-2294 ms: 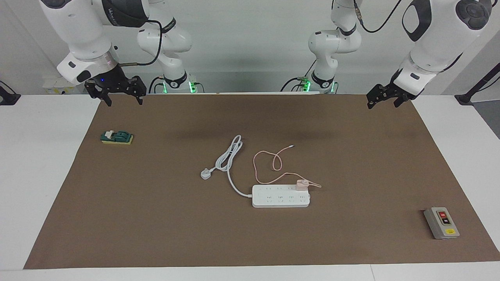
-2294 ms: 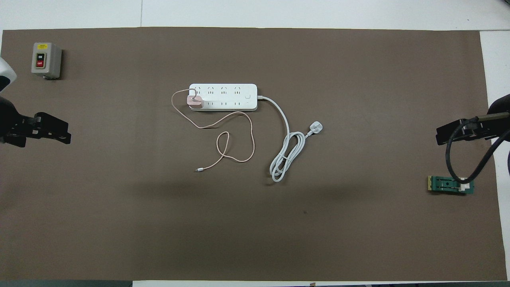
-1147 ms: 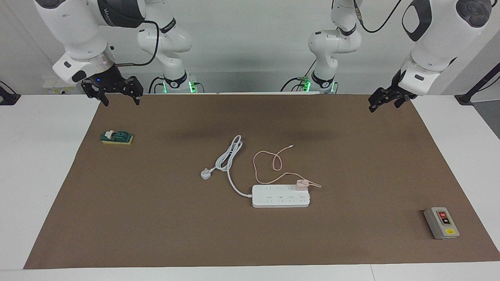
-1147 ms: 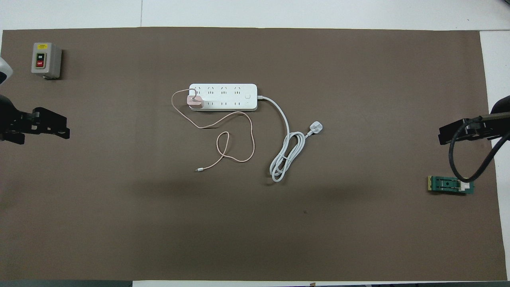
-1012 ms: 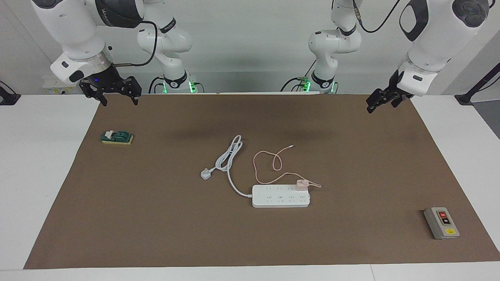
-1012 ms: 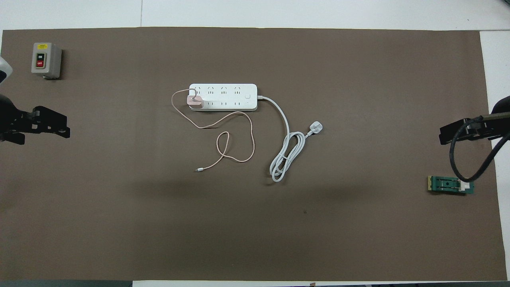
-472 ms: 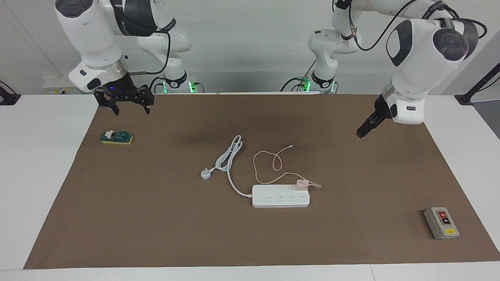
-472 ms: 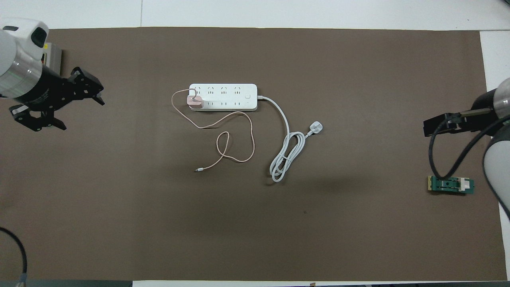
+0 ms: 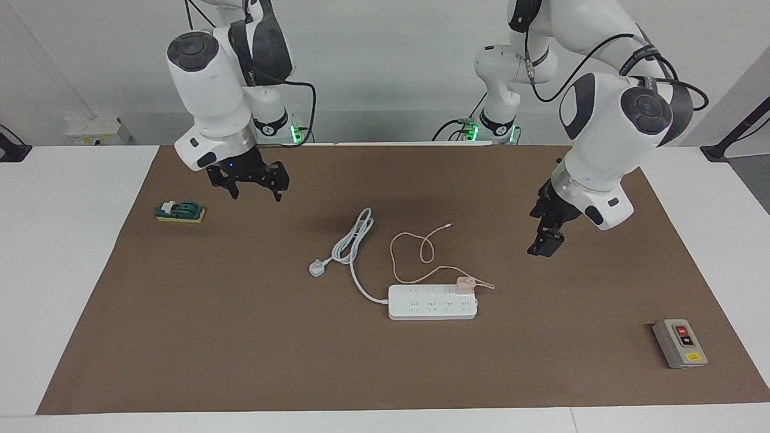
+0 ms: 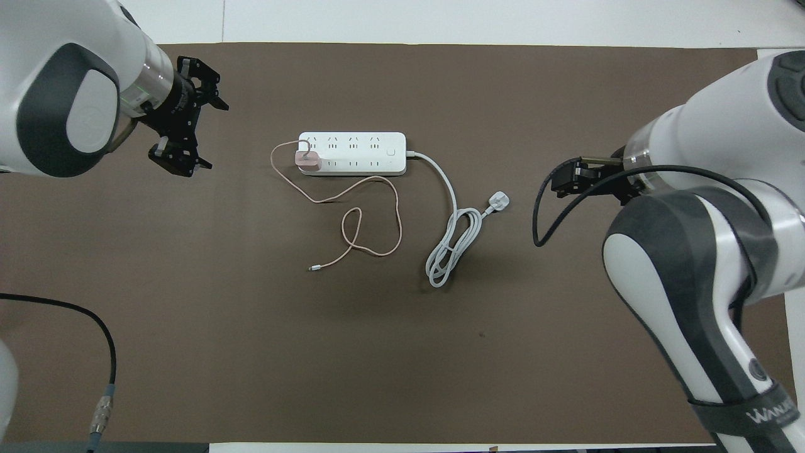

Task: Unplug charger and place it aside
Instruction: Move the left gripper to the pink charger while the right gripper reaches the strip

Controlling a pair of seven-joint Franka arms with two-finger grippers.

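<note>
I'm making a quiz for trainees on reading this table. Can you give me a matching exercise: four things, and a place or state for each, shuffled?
Things:
1. charger
2. white plug
3. switch box
4. left gripper

Places or states:
A. lying loose on the mat
B. plugged into the power strip
C. open, in the air
D. at the left arm's end of the table

Pairs: 1-B, 2-A, 3-D, 4-C

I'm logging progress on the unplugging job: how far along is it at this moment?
Nothing is done yet: the charger sits plugged into the power strip, its pink cable looped on the mat. In hand: the left gripper, open and empty, hangs over the mat beside the strip's charger end; the right gripper is open over the mat too. Left: grasp, pull out, set aside.
</note>
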